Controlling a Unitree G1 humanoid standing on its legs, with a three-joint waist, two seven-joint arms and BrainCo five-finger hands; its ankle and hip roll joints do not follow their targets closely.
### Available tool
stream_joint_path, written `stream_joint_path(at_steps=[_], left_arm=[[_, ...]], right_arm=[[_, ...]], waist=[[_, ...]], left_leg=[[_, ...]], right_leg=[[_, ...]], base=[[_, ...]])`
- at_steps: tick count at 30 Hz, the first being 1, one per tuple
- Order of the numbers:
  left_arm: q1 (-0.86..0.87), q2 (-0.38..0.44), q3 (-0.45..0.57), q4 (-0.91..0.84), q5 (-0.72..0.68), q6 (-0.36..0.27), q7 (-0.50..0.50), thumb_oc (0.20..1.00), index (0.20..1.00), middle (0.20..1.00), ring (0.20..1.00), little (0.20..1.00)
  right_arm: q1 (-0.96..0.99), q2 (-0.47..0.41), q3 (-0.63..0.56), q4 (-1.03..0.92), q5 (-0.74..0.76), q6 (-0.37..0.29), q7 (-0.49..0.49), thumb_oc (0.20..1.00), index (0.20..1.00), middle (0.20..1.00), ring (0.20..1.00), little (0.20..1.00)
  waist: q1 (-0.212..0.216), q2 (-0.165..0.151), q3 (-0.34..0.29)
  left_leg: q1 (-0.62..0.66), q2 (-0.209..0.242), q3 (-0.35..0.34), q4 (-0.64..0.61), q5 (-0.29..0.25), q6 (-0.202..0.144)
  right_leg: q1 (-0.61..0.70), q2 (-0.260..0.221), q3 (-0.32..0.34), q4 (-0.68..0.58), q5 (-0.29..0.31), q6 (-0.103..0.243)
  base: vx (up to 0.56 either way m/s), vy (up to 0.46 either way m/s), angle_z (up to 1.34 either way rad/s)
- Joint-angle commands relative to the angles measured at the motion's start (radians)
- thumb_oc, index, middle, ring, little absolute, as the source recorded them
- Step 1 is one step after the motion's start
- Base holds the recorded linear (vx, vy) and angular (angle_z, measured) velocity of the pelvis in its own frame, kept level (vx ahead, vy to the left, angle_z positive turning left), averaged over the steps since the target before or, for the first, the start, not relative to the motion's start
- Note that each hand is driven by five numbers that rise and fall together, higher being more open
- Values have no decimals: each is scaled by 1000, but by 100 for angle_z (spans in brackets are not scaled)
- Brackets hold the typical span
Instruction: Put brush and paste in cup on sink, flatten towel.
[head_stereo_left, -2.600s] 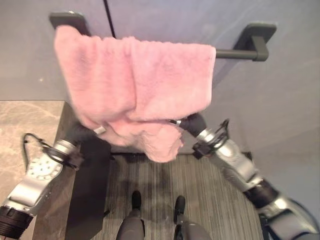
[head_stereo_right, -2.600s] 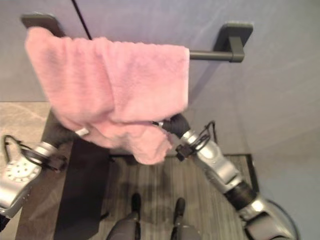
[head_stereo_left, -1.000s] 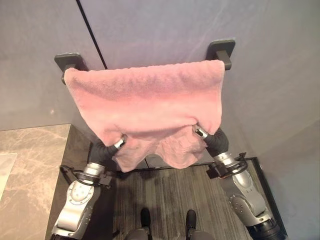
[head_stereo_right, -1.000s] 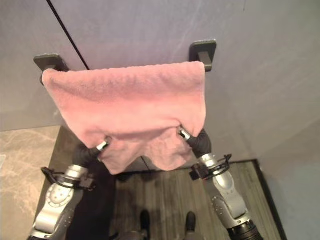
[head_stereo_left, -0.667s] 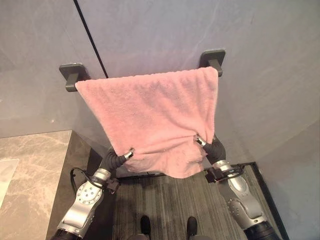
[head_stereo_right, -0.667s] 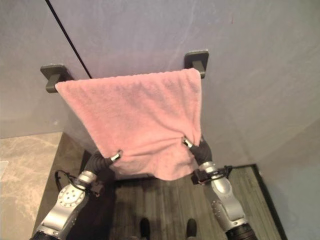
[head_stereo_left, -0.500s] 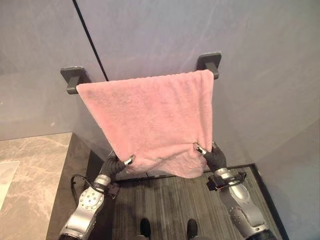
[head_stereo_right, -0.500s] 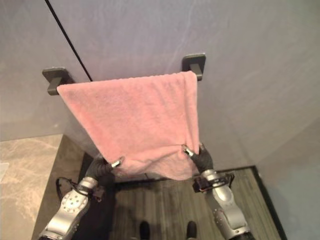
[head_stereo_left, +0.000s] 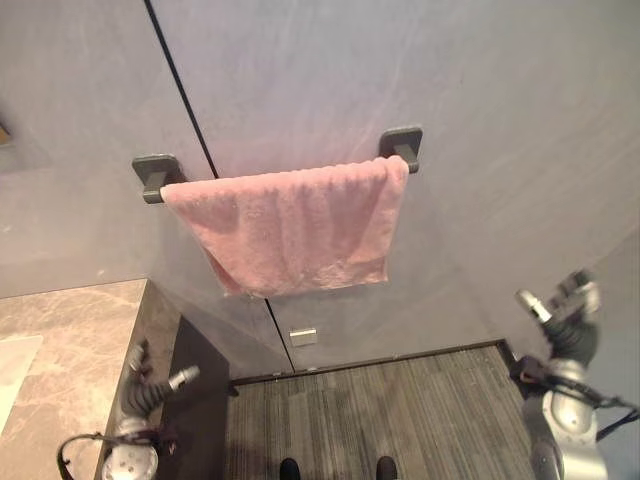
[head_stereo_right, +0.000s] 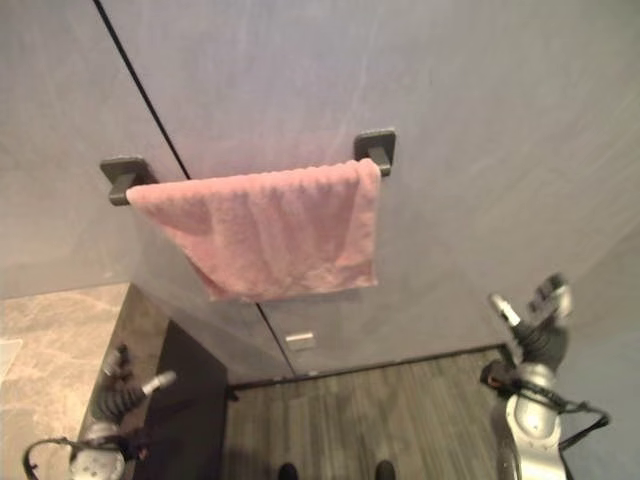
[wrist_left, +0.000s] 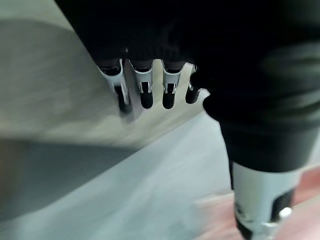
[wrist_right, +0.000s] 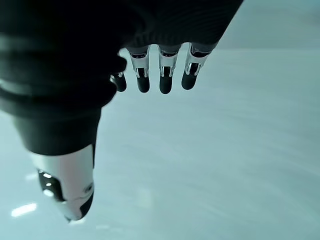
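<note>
The pink towel (head_stereo_left: 290, 232) hangs over the dark towel bar (head_stereo_left: 150, 175) mounted on the grey wall (head_stereo_left: 480, 90). It is spread along nearly the whole bar, from the left bracket to the right bracket (head_stereo_left: 402, 143). Its lower edge is uneven: the left part tapers down to a point, while the right part ends in a straighter hem. Soft vertical folds run through the cloth.

Both hands are well clear of the towel. The left hand (head_stereo_left: 150, 385) is low, below and to the left of the towel bar, beside the marble countertop (head_stereo_left: 60, 330); its fingers are spread and relaxed, holding nothing. In the left wrist view, the fingers (wrist_left: 145, 92) point out straight in a row with the thumb apart.

The right hand (head_stereo_left: 560, 305) is below and far to the right of the towel bar, near the grey wall, with its fingers extended loosely and nothing in its grasp. The right wrist view shows the fingers (wrist_right: 165, 75) straight, with the thumb set apart.

Beneath the towel, a small plate (head_stereo_left: 303, 336) sits low on the wall above the striped grey floor (head_stereo_left: 400, 410).
</note>
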Motion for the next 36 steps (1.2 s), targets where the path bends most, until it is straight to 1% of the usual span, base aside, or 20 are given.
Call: stream_joint_path(at_steps=[1,2,3,4,5,9,11,12,13,16,17,18,19,20,23,24,25,27,35,36], left_arm=[[-124,176,120,-88,143,-130,188,1000,1000,1000,1000,1000],[-146,226,148,-129,224,-143,208,1000,1000,1000,1000,1000],[-147,224,150,-131,228,-142,209,1000,1000,1000,1000,1000],[-168,295,167,-178,314,-162,215,1000,1000,1000,1000,1000],[-175,350,183,-201,389,-159,221,1000,1000,1000,1000,1000],[-176,503,205,-280,553,-166,253,1000,1000,1000,1000,1000],[-164,531,205,-302,572,-177,250,1000,1000,1000,1000,1000],[-153,580,207,-313,599,-179,244,1000,1000,1000,1000,1000],[-154,580,207,-312,600,-178,245,1000,1000,1000,1000,1000],[-138,653,199,-311,607,-191,210,1000,1000,1000,1000,1000],[-138,653,200,-311,607,-192,211,1000,1000,1000,1000,1000],[-120,695,201,-302,612,-195,187,1000,1000,1000,1000,1000],[-106,708,198,-293,600,-199,169,1000,1000,1000,1000,1000],[-91,736,202,-275,587,-198,144,1000,1000,1000,1000,1000],[-78,753,205,-248,580,-200,124,1000,1000,1000,1000,1000],[-83,788,198,-222,593,-201,122,1000,1000,1000,1000,1000],[-83,788,198,-220,593,-202,123,1000,1000,1000,1000,1000],[-116,830,158,-188,606,-198,116,1000,1000,1000,1000,1000],[-192,940,89,-183,654,-201,102,1000,1000,1000,1000,1000],[-194,940,88,-181,654,-201,101,1000,1000,1000,1000,1000]], right_arm=[[-125,-99,21,-83,-277,-80,-68,1000,1000,1000,1000,1000],[-152,-154,30,-118,-340,-88,-52,1000,1000,1000,1000,1000],[-155,-153,32,-118,-342,-87,-53,1000,1000,1000,1000,1000],[-196,-241,47,-151,-430,-88,-36,1000,1000,1000,1000,1000],[-216,-302,61,-167,-477,-86,-23,1000,1000,1000,1000,1000],[-268,-483,131,-203,-635,-80,-16,1000,1000,1000,1000,1000],[-276,-535,158,-213,-668,-81,-2,1000,1000,1000,1000,1000],[-295,-591,188,-220,-685,-85,9,1000,1000,1000,1000,1000],[-298,-591,191,-218,-685,-85,8,1000,1000,1000,1000,1000],[-324,-665,237,-210,-688,-96,41,1000,1000,1000,1000,1000],[-327,-665,239,-208,-688,-96,41,1000,1000,1000,1000,1000],[-341,-713,257,-213,-687,-102,63,1000,1000,1000,1000,1000],[-355,-727,272,-205,-681,-104,76,1000,1000,1000,1000,1000],[-392,-769,300,-194,-672,-103,104,1000,1000,1000,1000,1000],[-449,-787,352,-162,-661,-100,117,1000,1000,1000,1000,1000],[-502,-808,397,-151,-664,-102,125,1000,1000,1000,1000,1000],[-507,-808,401,-148,-665,-102,125,1000,1000,1000,1000,1000],[-596,-819,485,-122,-670,-100,136,1000,1000,1000,1000,1000],[-801,-851,687,-82,-676,-104,177,1000,1000,1000,1000,1000],[-805,-851,690,-81,-675,-104,177,1000,1000,1000,1000,1000]], waist=[[6,-45,-18],[10,-48,-21],[9,-49,-18],[15,-53,-23],[19,-57,-27],[26,-64,-26],[27,-67,-24],[27,-69,-25],[26,-69,-25],[30,-72,-24],[29,-72,-24],[32,-75,-22],[33,-76,-21],[38,-79,-22],[39,-78,-20],[43,-79,-21],[42,-79,-20],[47,-82,-19],[47,-90,-12],[47,-89,-12]], left_leg=[[-3,45,-19,11,-27,-39],[-1,47,-18,11,-27,-42],[-4,47,-18,11,-21,-41],[-2,50,-16,11,-20,-44],[3,51,-15,11,-27,-47],[5,54,-12,11,-29,-51],[0,54,-14,11,-21,-51],[-4,55,-14,11,-21,-52],[-4,55,-14,11,-21,-52],[-8,55,-14,11,-19,-55],[-8,55,-14,11,-19,-55],[-10,56,-15,11,-19,-57],[-11,56,-15,11,-18,-57],[-11,56,-15,11,-18,-58],[-11,57,-8,11,-19,-58],[-10,57,-4,11,-20,-59],[-9,57,-4,11,-20,-59],[-12,57,-3,11,-18,-61],[-27,57,3,11,-17,-64],[-28,56,3,11,-17,-64]], right_leg=[[43,-101,-20,9,-26,77],[42,-100,-18,9,-26,78],[39,-100,-16,9,-21,77],[39,-99,-15,9,-20,79],[43,-98,-16,9,-25,80],[41,-96,-13,9,-24,83],[35,-95,-13,9,-16,83],[31,-94,-15,9,-15,86],[30,-94,-15,9,-15,86],[26,-93,-17,9,-13,88],[26,-93,-17,9,-13,88],[22,-93,-15,9,-11,90],[19,-93,-15,9,-10,91],[15,-92,-11,9,-7,93],[10,-92,-7,9,-5,95],[9,-92,-6,9,-4,95],[9,-92,-5,9,-4,96],[5,-92,-4,9,-3,98],[-14,-93,-1,9,3,103],[-15,-93,-1,9,3,103]], base=[[0,0,0],[0,0,0],[0,0,0],[0,0,0],[0,0,0],[7,-10,-5],[0,0,0],[0,0,0],[0,0,0],[0,0,0],[0,0,0],[0,0,0],[0,0,0],[0,0,0],[10,5,-1],[25,13,-5],[24,13,-5],[0,0,0],[2,1,0],[0,0,0]])
